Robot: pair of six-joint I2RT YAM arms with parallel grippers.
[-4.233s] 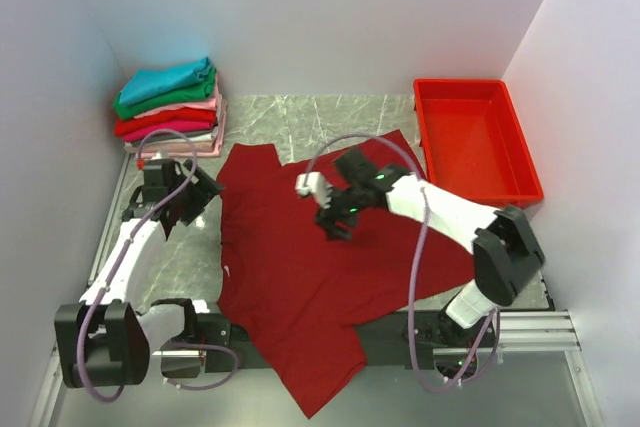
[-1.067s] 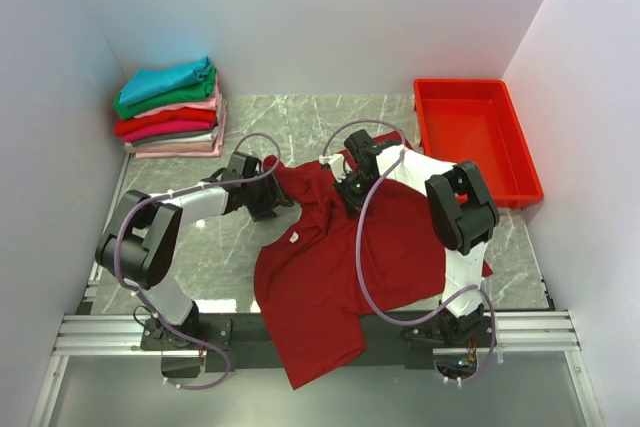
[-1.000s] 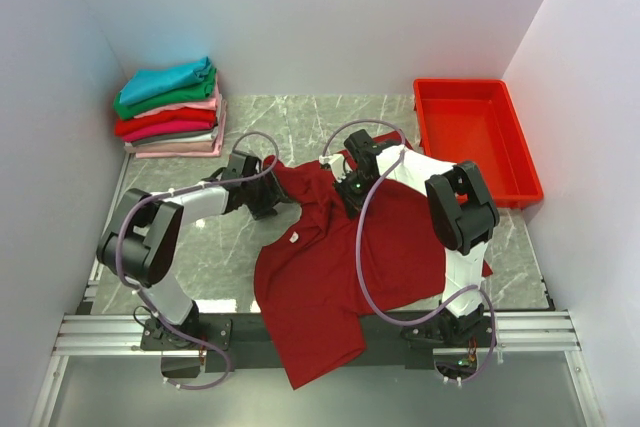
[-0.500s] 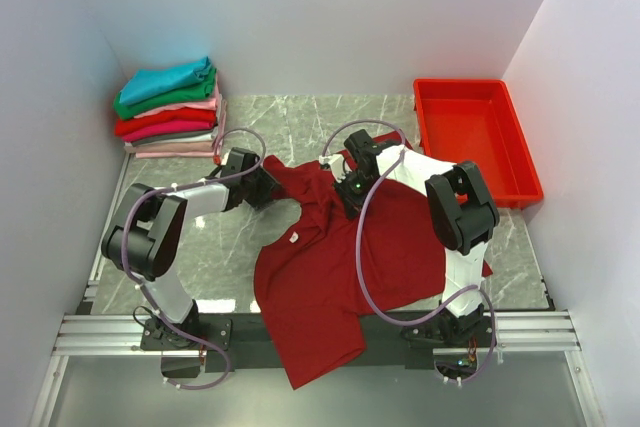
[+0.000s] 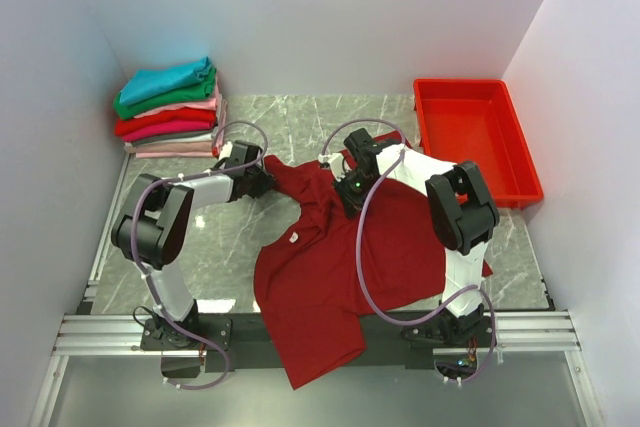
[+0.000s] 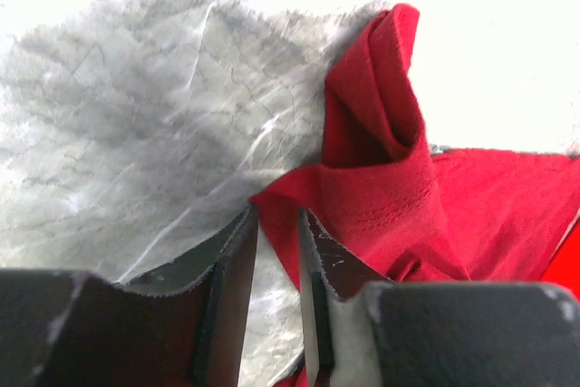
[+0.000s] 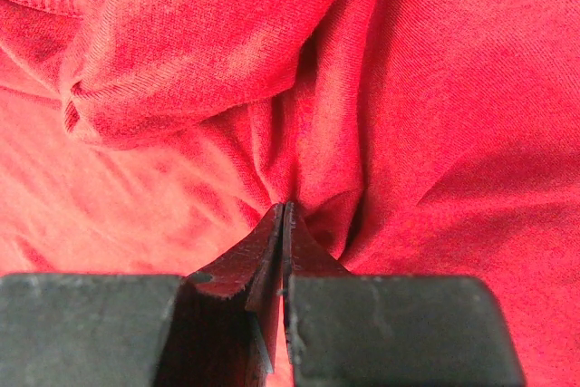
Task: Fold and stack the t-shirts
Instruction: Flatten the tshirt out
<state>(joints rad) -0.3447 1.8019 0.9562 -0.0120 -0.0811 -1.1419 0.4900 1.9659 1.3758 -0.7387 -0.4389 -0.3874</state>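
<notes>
Dark red t-shirt (image 5: 330, 267); grey-veined white marble table (image 5: 300, 127); bright red tray (image 5: 470, 142); multicoloured folded stack (image 5: 170, 107).

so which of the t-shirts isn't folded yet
The dark red t-shirt, lying crumpled and spread out; the others sit folded in the stack at back left.

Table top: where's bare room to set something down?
Bare marble table runs along the back, between the folded stack and the red tray, and front-left of the dark red shirt. The middle is crowded with that shirt, the left arm and the right arm.
</notes>
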